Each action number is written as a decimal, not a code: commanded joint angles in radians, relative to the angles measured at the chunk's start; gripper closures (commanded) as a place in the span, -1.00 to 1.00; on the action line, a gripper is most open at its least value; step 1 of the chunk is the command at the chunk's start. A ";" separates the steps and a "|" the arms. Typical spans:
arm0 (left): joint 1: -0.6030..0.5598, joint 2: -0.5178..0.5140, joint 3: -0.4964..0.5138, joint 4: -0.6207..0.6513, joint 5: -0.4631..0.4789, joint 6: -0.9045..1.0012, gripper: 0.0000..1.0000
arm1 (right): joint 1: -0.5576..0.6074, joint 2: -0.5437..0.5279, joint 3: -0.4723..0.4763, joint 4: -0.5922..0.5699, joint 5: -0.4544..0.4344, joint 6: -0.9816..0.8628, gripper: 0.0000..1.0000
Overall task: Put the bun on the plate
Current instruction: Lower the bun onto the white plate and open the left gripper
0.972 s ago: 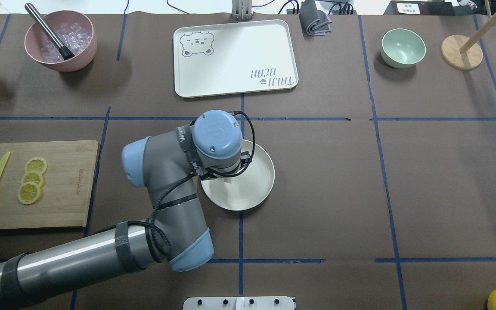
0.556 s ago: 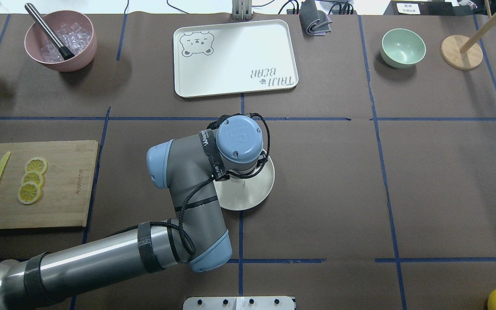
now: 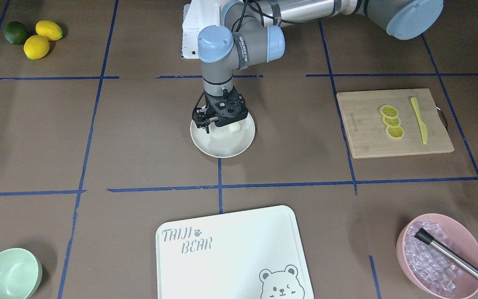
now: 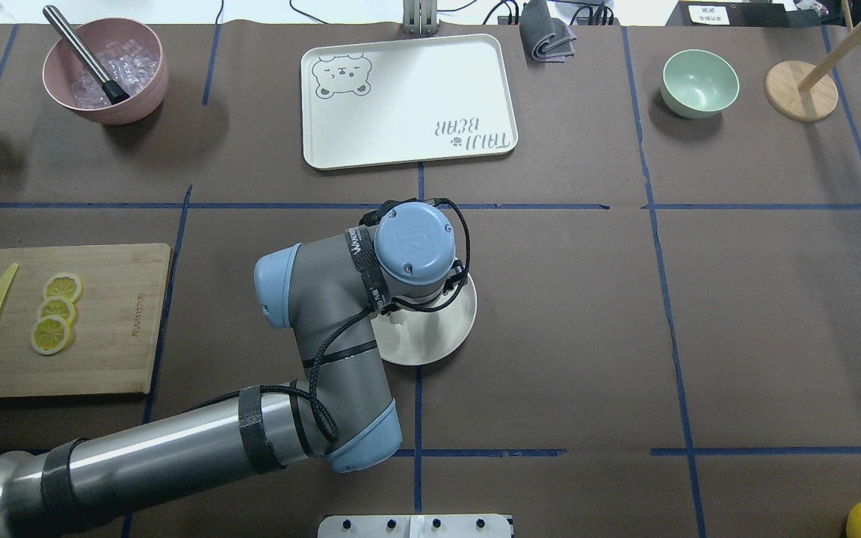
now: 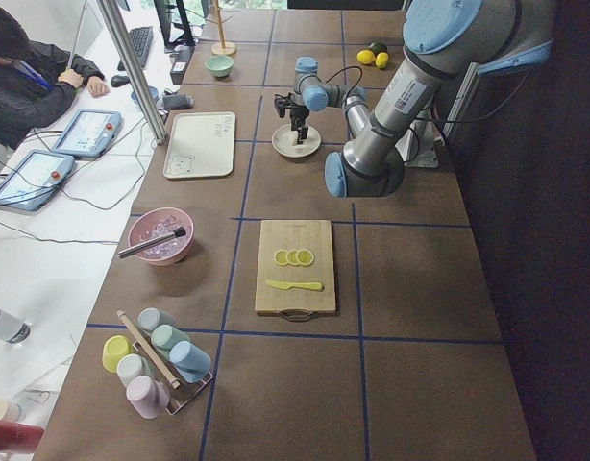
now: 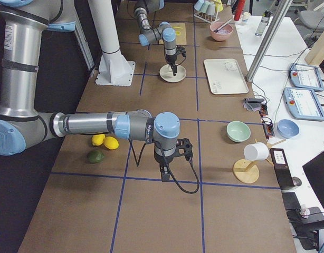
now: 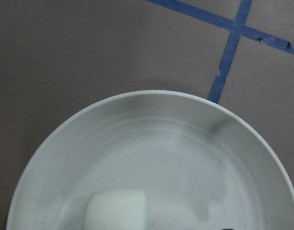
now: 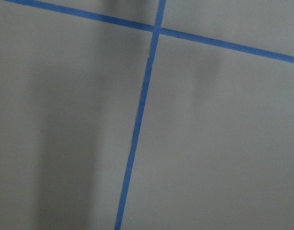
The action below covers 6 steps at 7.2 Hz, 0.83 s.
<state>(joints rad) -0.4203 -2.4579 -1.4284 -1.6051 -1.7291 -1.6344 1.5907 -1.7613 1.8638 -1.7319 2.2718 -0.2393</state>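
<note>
The round cream-white plate (image 3: 222, 153) (image 4: 438, 340) sits near the table's middle. The bun (image 3: 234, 128), a small white lump, lies in the plate on the side nearer the robot; in the left wrist view the bun (image 7: 116, 212) rests on the plate (image 7: 166, 143) at the bottom edge. My left gripper (image 3: 221, 128) hangs straight down just over the plate, open, one dark finger (image 3: 207, 127) standing well apart from the bun. In the overhead view the wrist hides the bun. My right gripper (image 6: 164, 176) hovers over bare table at the robot's right end; I cannot tell its state.
A bear-print tray (image 4: 408, 101) lies beyond the plate. A cutting board (image 4: 64, 317) with lemon slices and a yellow knife is on the left, a pink bowl (image 4: 105, 71) of ice far left, a green bowl (image 4: 699, 82) far right. Lemons and a lime (image 3: 35, 35) sit near the robot's right.
The left arm swung rightward over the plate from one second ago. Since 0.6 s ago it has barely moved, only a slight shift at the wrist.
</note>
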 commanded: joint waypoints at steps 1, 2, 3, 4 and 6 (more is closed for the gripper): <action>0.000 -0.001 -0.006 -0.001 -0.006 0.002 -1.00 | 0.000 0.002 0.000 0.000 0.000 0.000 -1.00; -0.002 -0.006 -0.015 0.007 -0.012 0.030 -1.00 | 0.000 0.002 -0.002 0.000 0.000 0.000 -1.00; -0.005 -0.001 -0.024 0.010 -0.013 0.057 -1.00 | 0.000 0.002 -0.002 0.000 0.000 0.000 -1.00; -0.020 0.000 -0.038 0.014 -0.039 0.073 -1.00 | 0.000 0.002 -0.002 0.000 0.000 0.000 -1.00; -0.087 0.141 -0.197 0.028 -0.163 0.247 -1.00 | 0.000 0.002 -0.006 0.000 0.000 0.000 -1.00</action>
<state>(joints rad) -0.4678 -2.4041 -1.5266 -1.5826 -1.8283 -1.4859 1.5907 -1.7595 1.8602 -1.7319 2.2718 -0.2393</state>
